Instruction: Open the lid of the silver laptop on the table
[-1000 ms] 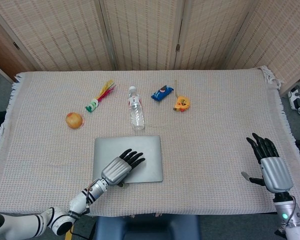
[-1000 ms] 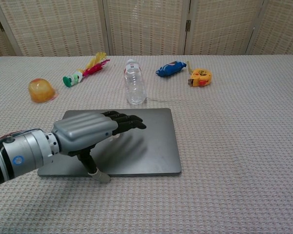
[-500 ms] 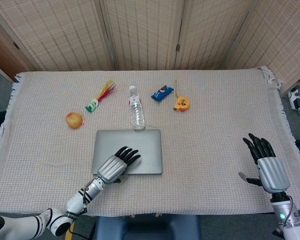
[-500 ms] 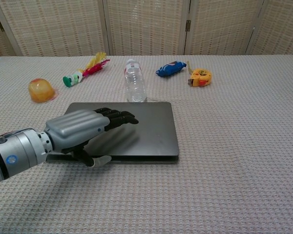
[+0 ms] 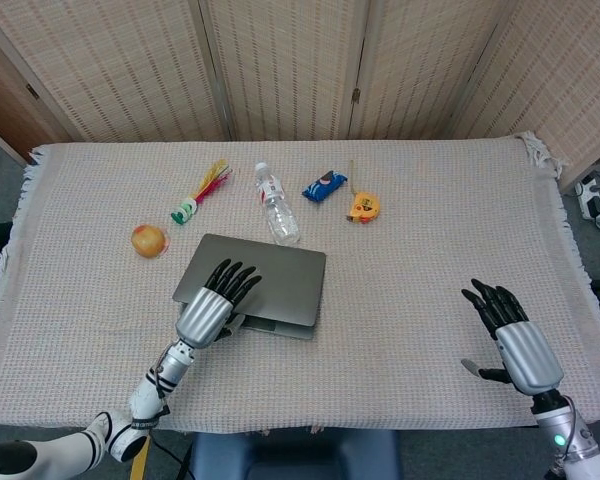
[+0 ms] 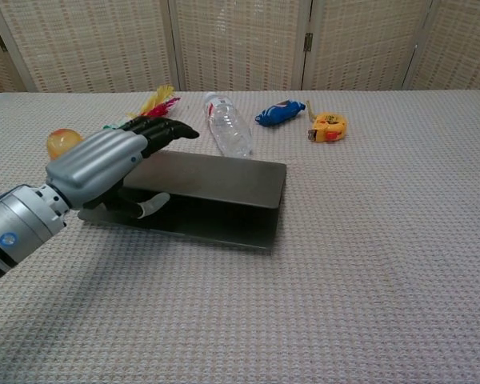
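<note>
The silver laptop (image 5: 275,275) (image 6: 224,188) lies skewed on the cloth in front of me. Its lid is lifted a little at the near edge, with a dark gap beneath. My left hand (image 5: 210,305) (image 6: 104,160) is at the lid's near left corner. Its fingers reach over the top of the lid and its thumb sits under the raised edge. My right hand (image 5: 510,335) hovers over the cloth at the near right with fingers spread and nothing in it. It shows only in the head view.
A clear water bottle (image 5: 278,216) (image 6: 230,132) lies against the laptop's far edge. Behind are a blue snack packet (image 5: 323,185), a yellow tape measure (image 5: 362,207), a red and yellow toy (image 5: 202,190) and an orange ball (image 5: 148,240).
The lid's near edge has risen with my left thumb under it. The laptop slid back and turned, nudging the bottle askew. My right hand drifted left and nearer.
</note>
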Robot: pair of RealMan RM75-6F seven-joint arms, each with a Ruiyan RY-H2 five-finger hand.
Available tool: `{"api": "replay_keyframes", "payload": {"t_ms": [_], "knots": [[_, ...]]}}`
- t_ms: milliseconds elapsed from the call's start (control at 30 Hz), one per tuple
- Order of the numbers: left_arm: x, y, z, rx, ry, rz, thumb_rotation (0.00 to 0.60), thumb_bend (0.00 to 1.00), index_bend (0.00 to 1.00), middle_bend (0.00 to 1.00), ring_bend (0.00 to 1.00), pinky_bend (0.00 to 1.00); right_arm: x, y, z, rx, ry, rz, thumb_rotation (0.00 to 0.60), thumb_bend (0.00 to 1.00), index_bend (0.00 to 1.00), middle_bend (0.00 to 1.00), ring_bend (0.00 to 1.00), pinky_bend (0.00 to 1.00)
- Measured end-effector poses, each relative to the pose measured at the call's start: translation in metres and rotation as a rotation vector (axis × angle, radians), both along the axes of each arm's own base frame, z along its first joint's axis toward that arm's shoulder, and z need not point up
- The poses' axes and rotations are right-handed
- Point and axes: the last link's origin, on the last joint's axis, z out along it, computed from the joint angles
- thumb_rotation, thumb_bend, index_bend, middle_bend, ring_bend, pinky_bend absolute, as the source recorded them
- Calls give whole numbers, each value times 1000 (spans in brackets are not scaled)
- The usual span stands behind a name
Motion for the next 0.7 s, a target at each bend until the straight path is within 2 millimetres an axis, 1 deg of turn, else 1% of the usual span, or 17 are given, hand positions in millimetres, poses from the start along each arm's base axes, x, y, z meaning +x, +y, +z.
{"api": "replay_keyframes", "payload": {"t_ms": [133,233,333,433,600,700], "knots": [[10,11,2,29,-53,-27,600,639,165,141,67,0,7,-1,-9,76,-3,33,600,481,0,0,0,0],[22,19,4,35,-73,-45,600,639,165,141,67,0,14,-4,-19,146,-9,65,600,603,0,0,7,0],[32,24,3,30,-82,-57,600,639,165,141,68,0,23,-7,-30,222,-16,101,600,679,0,0,13,0],[40,29,3,30,-76,-67,600,639,164,141,68,0,34,-12,-43,302,-22,142,600,707,0,0,13,0],[52,37,0,28,-44,-60,600,639,145,141,67,0,53,-21,-68,433,-23,202,600,710,0,0,13,0],[58,43,-1,30,-21,-41,600,639,140,141,68,0,69,-29,-85,507,-33,240,600,710,0,0,12,0]]}}
